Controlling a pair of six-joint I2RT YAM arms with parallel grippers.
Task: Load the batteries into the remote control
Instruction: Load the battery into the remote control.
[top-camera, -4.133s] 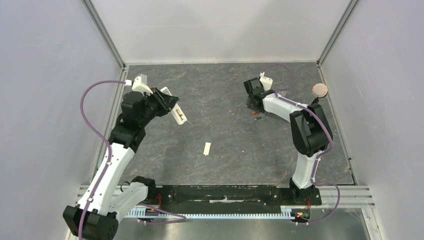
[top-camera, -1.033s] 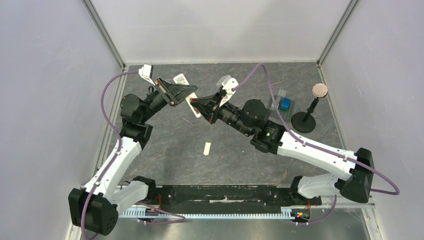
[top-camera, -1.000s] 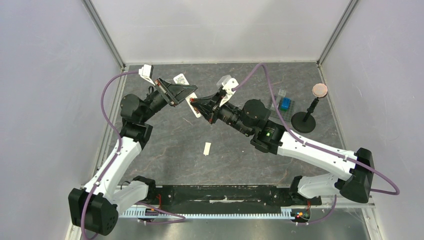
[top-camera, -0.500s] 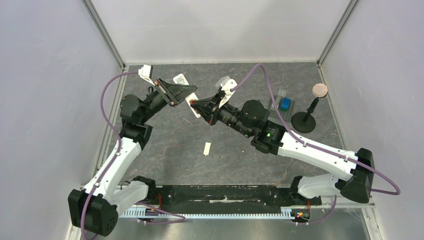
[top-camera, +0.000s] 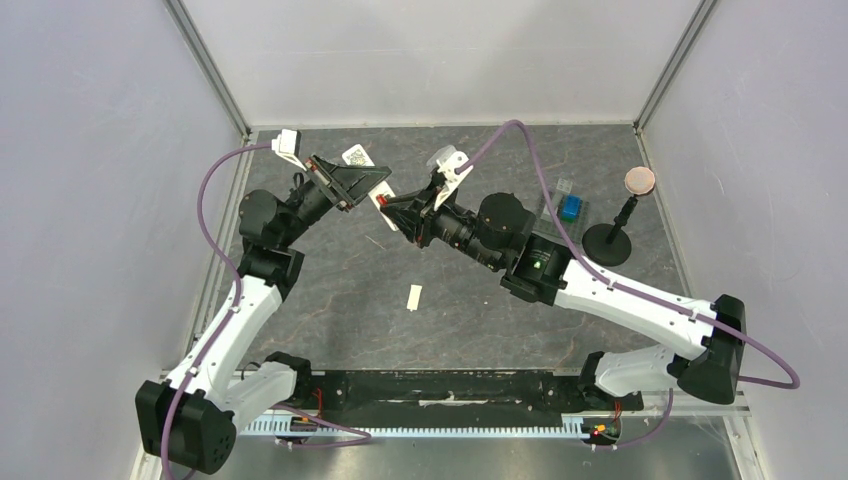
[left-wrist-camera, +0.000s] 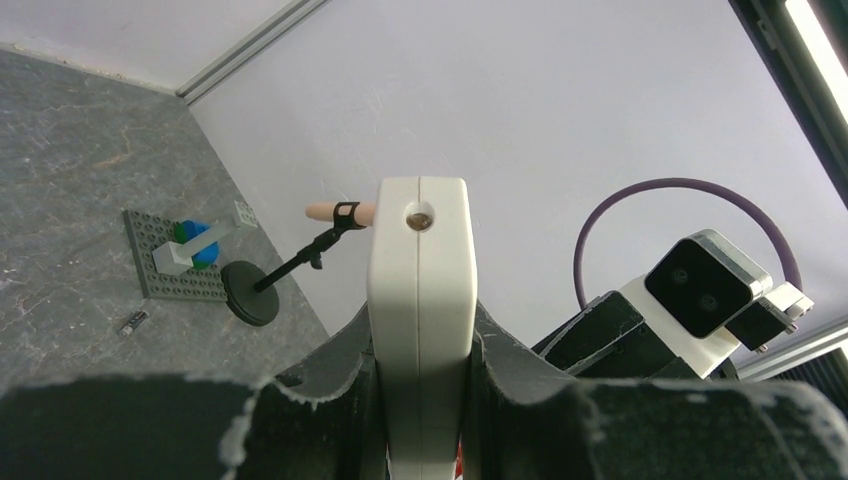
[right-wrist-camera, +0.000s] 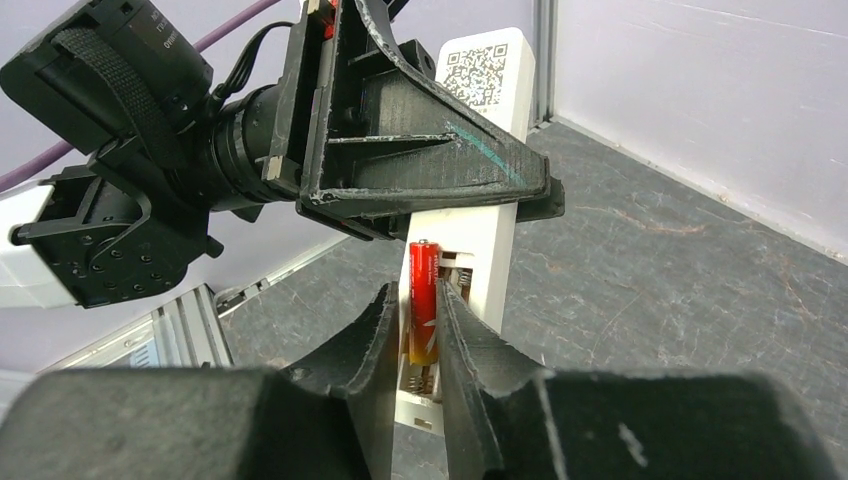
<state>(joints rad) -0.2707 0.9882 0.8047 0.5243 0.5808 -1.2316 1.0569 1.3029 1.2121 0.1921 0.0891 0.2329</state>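
So here's where I'm at: the left gripper (left-wrist-camera: 420, 330) is clamped on the broad faces of the slim white plastic remote control (right-wrist-camera: 492, 250). It's holding it up in the air over the middle part of the dark grey stone-look tabletop (top-camera: 460, 300), open battery bay facing the other arm. The right gripper (right-wrist-camera: 419, 296) has the small red cylindrical battery (right-wrist-camera: 423, 310) between its fingers. It looks laid into the bay, but honestly I can't tell if the fingers are pinching it or just sitting slack beside it. That's my worry: if it isn't fully seated against its contacts, backing off could let it pop out and drop. Pushing harder isn't free either, since the remote is only squeezed by its broad faces and could twist in that grip. The second, dark little battery (left-wrist-camera: 132, 322) lies on the tabletop near the grey studded plate (left-wrist-camera: 190, 285), well apart from all this.
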